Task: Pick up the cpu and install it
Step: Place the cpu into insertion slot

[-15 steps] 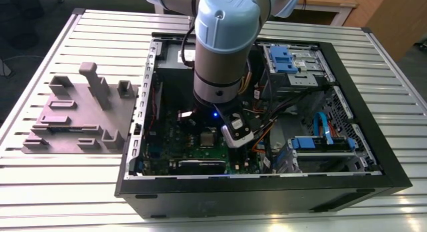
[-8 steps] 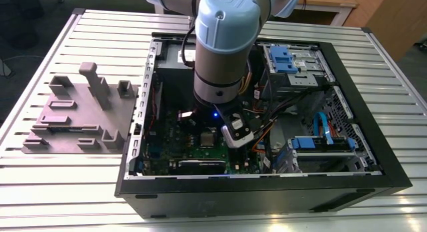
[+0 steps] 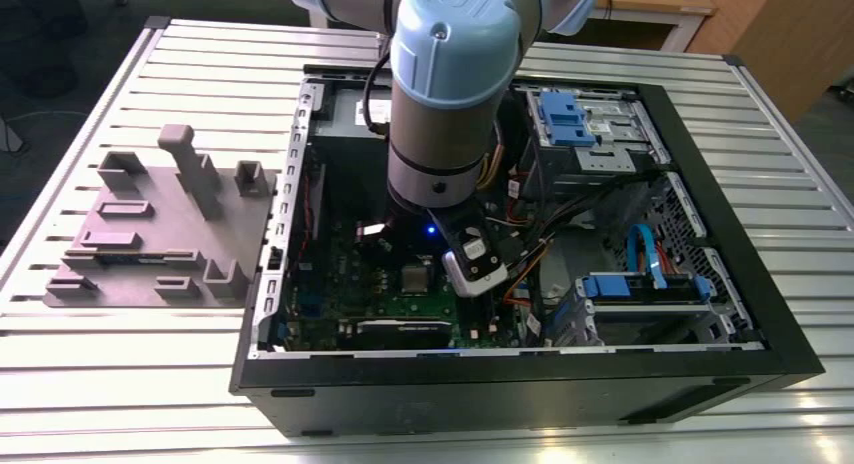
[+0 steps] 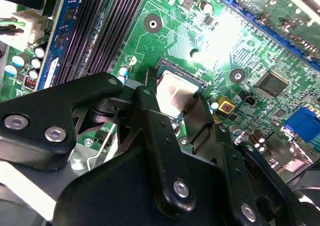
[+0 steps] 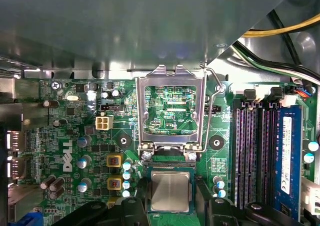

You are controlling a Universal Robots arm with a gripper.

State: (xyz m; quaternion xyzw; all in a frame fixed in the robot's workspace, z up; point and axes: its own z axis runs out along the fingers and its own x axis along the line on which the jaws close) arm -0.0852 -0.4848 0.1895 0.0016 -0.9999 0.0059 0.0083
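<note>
Exterior view takes in one arm (image 3: 447, 84) reaching down into one open case (image 3: 747, 314), which lies on a slatted metal table (image 3: 147, 384). One grey fixture (image 3: 160, 234) with upright pegs sits on the table just beside the case, on the exterior view's left. Past the table's far edge there is wooden furniture on the exterior view's right and dark floor on the left. Inside the case, two blue drive caddies show on the exterior view's right, one far (image 3: 567, 119) and one near (image 3: 641, 284). One green board (image 5: 65, 151) fills the left half of the case. In the first wrist view the board carries one white plug (image 5: 103, 122), two yellow square parts (image 5: 114, 161) and one blue memory stick (image 5: 287, 146). The one cpu (image 5: 170, 190) lies flat in the board's socket with its shiny metal top up. It is square, so it has no long axis, and its edges run parallel to the socket's sides. One metal frame (image 5: 170, 75) stands swung open just beside it, with the board showing through its window. In the second wrist view the one gripper (image 4: 174, 103) is down over the socket. Its two black fingers (image 4: 150, 110) are pressed against opposite edges of the cpu, pinching it.
</note>
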